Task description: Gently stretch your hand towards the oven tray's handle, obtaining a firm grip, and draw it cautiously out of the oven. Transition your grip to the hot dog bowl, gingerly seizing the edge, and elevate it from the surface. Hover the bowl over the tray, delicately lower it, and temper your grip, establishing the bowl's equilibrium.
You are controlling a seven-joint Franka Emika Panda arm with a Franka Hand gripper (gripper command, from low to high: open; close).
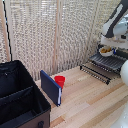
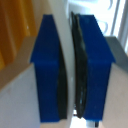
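A: Item one, the oven tray (image 1: 102,64)?

B: Logged at the right of the exterior view, drawn out forward, its bars exposed; the oven tray's handle (image 1: 95,73) ran along the front edge. The oven itself could not be made out clearly behind the arm.

A: Item two, the hot dog bowl (image 1: 106,50)?

B: Recorded at upper right, over the rear of the tray, under the gripper (image 1: 107,46). In the wrist view the blue pads (image 2: 50,70) stood clamped on a thin pale rim, by my judgement the bowl's edge. Whether the bowl already rested on the bars, I could not tell.

A: Remaining?

B: Judged: settle it, let go.

A: Clearances?

B: Red cup (image 1: 60,81), dark blue board (image 1: 50,87) and black case (image 1: 20,97) sat lower left, well apart. The table (image 1: 87,102) lay between.
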